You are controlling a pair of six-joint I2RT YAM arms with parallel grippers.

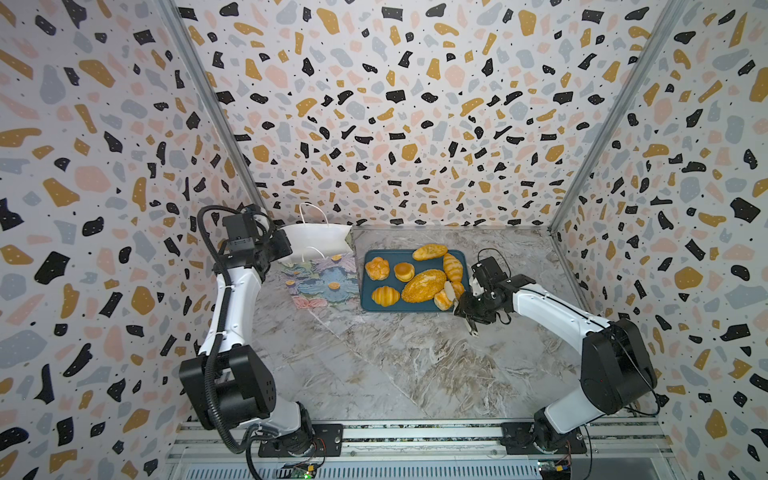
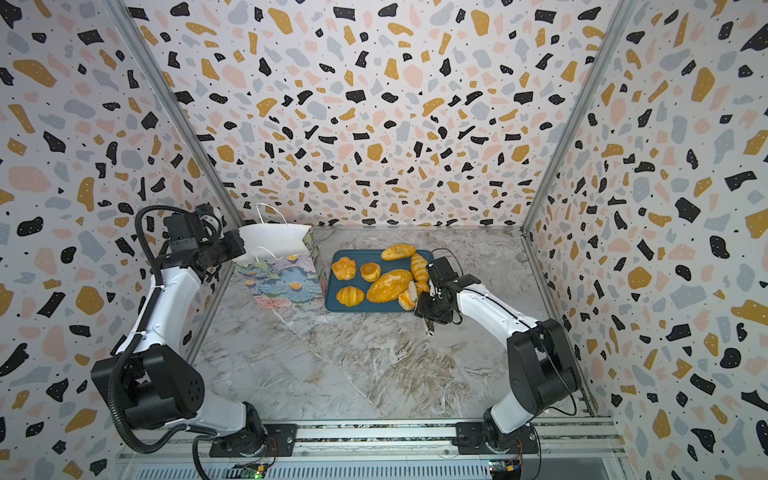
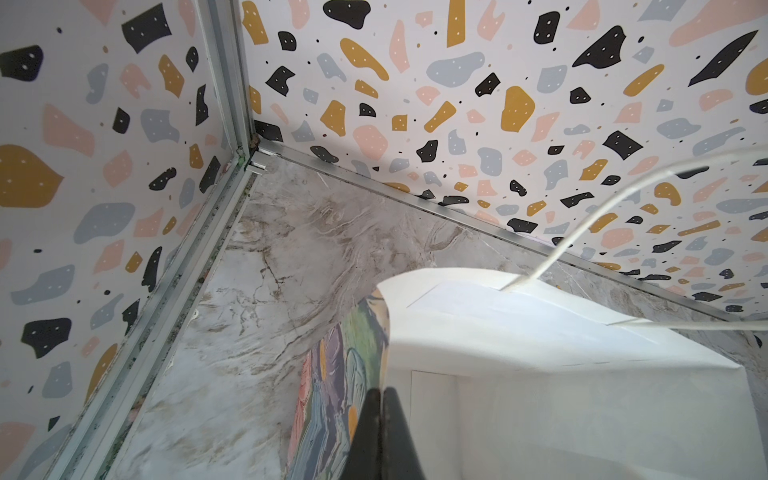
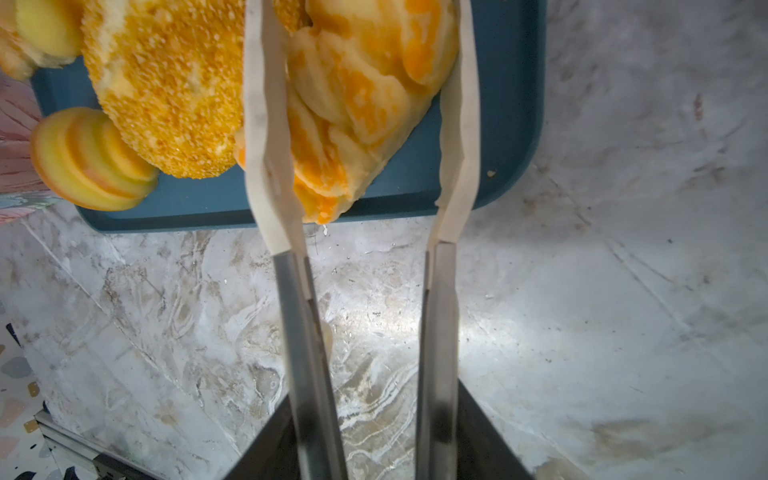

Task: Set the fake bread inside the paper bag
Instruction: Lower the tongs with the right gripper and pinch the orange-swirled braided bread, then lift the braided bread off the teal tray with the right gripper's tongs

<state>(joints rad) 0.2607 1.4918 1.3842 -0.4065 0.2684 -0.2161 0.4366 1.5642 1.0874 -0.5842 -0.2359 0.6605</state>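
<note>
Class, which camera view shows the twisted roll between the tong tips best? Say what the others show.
The right wrist view: the twisted roll is close up between the white tips of the tongs. Both top views show it small, partly hidden by a tip. The left wrist view misses it.

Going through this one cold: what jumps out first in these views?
A dark blue tray of glossy golden toy breads sits toward the back of the table. At its near right corner the right hand holds white-tipped tongs straddling a ridged roll. Left of the tray stands a flower-painted paper bag, mouth open, its rim pinched by the left hand. Loud terrazzo-patterned walls surround it all.
</note>
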